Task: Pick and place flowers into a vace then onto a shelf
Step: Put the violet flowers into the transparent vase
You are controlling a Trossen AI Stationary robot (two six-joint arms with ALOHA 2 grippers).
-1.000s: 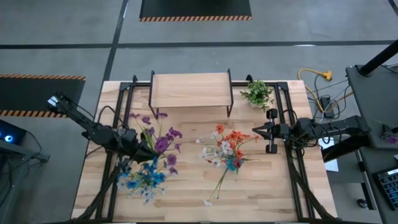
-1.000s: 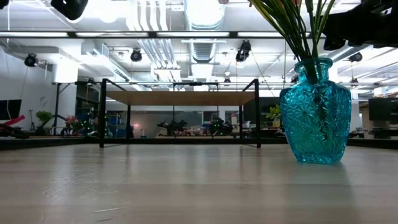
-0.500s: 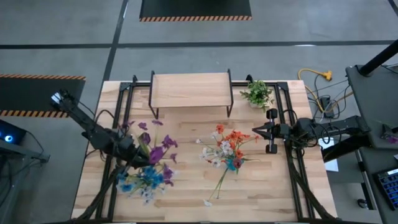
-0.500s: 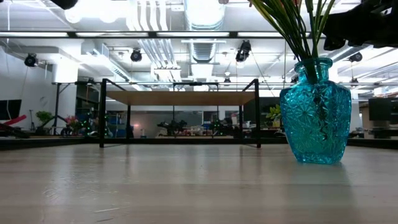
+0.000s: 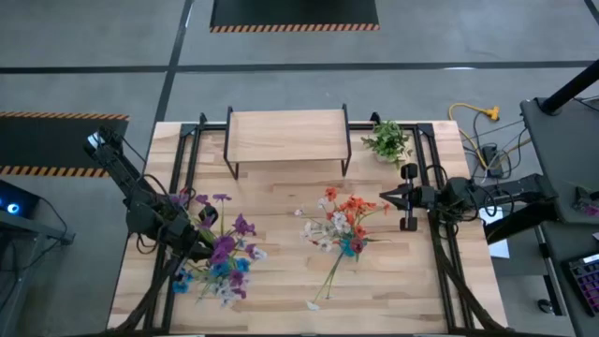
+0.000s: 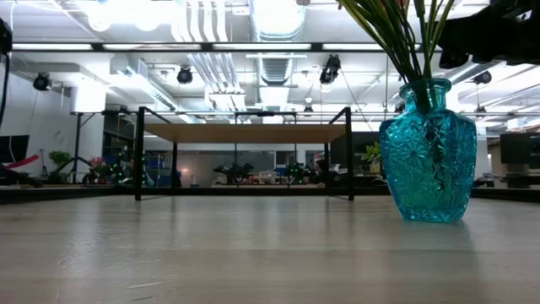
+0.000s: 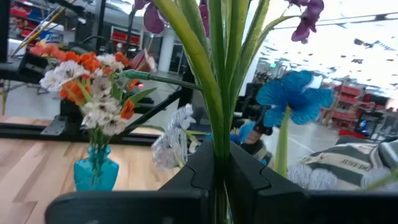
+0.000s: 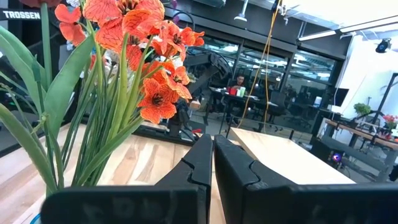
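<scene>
- Change over the last second: the left gripper (image 5: 201, 234) has pulled back toward the table's left-front area with its bunch of flowers (image 5: 223, 255); the purple and blue blooms now sit lower and further left in the high view than before.
- Reading: the bunch is lifted and being carried, not yet delivered. Likely a re-aim before heading to the vase; that is a guess.
- Left gripper: fingers (image 7: 205, 168) pressed together, pinching several green stems between them. Purple and blue blooms fan out above the pinch.
- Vase (image 6: 429, 152): blue glass, upright near table centre, already holding orange-red and white flowers (image 5: 342, 220). In the left wrist view it stands well beyond the held bunch.
- One long stem (image 5: 328, 281) leans out of the vase over the table in front.
- Right gripper (image 5: 384, 197): waits just beside the vase on its right, fingers pressed together, holding nothing.
- Shelf (image 5: 287, 136): at the back of the table, nothing on its top. Vase-to-shelf step not yet started.
- A green leafy plant (image 5: 387, 140) sits by the shelf's right end, untouched.
</scene>
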